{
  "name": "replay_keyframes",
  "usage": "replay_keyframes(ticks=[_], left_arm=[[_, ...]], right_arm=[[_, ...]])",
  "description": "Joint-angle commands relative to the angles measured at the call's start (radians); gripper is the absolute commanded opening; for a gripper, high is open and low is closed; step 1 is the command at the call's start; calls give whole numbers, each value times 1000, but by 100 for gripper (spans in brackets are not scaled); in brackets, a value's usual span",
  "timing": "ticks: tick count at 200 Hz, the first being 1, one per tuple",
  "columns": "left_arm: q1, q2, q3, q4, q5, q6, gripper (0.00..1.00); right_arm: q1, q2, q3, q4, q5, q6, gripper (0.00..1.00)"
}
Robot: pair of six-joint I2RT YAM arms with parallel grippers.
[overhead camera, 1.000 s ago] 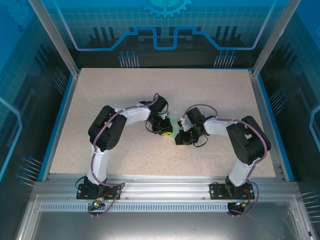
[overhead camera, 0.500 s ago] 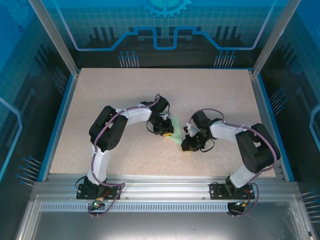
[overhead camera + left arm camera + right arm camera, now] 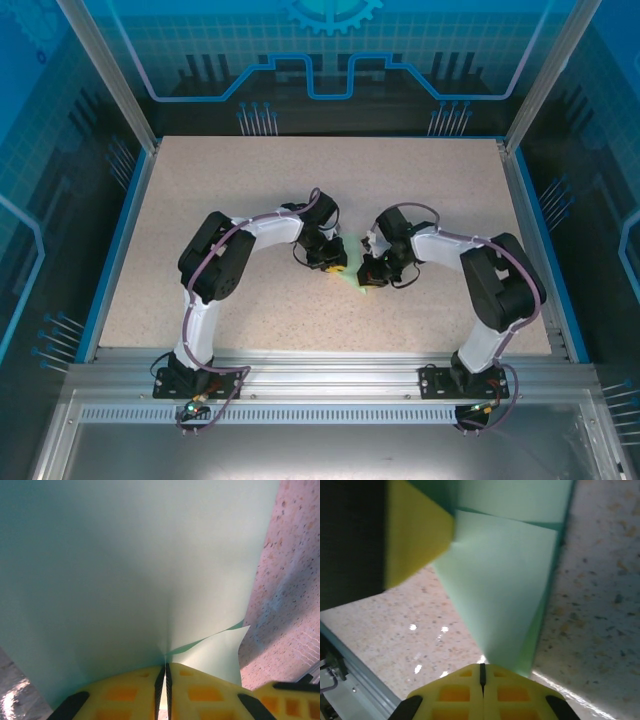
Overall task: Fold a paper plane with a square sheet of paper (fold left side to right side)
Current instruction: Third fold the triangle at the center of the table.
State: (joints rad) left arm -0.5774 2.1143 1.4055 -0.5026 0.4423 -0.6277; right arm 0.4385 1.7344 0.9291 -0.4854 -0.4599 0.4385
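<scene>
The square sheet of paper (image 3: pixel 130 565) is pale mint green and stands folded up from the table, with a lower flap (image 3: pixel 215 655) showing beneath it. My left gripper (image 3: pixel 165 672) is shut on its edge, the sheet pinched in the thin slit between the yellow fingers. In the top view that gripper (image 3: pixel 335 265) sits mid-table, and a sliver of paper (image 3: pixel 358 288) shows beside my right gripper (image 3: pixel 369 273). My right gripper (image 3: pixel 481 671) is shut with nothing in its seam. Its tips meet the narrow near end of the paper (image 3: pixel 500 590). A left finger (image 3: pixel 415 540) shows at upper left.
The speckled beige table (image 3: pixel 250 180) spreads wide around both arms. A blue and metal frame rail (image 3: pixel 120 240) bounds it at left, right and back. The table's near metal edge (image 3: pixel 350 655) lies close to my right gripper.
My right arm swung out to the right, then came back left to the paper, and its jaws closed fully. The left gripper has kept its pinch and place.
</scene>
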Motion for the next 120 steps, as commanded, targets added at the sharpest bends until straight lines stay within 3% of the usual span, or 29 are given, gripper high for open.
replay_keyframes(ticks=[1,55,87,120], left_arm=[[2,52,-20,-51,-97,3,16],[2,-3,-9,-63,-99,18,20],[2,-102,-20,-67,-106,25,26],[-10,-201,-90,-31,-76,13,26]], right_arm=[[6,25,-22,-1,26,17,4],[7,77,-79,-13,110,20,3],[6,86,-84,-25,153,19,1],[6,85,-81,-26,163,20,0]])
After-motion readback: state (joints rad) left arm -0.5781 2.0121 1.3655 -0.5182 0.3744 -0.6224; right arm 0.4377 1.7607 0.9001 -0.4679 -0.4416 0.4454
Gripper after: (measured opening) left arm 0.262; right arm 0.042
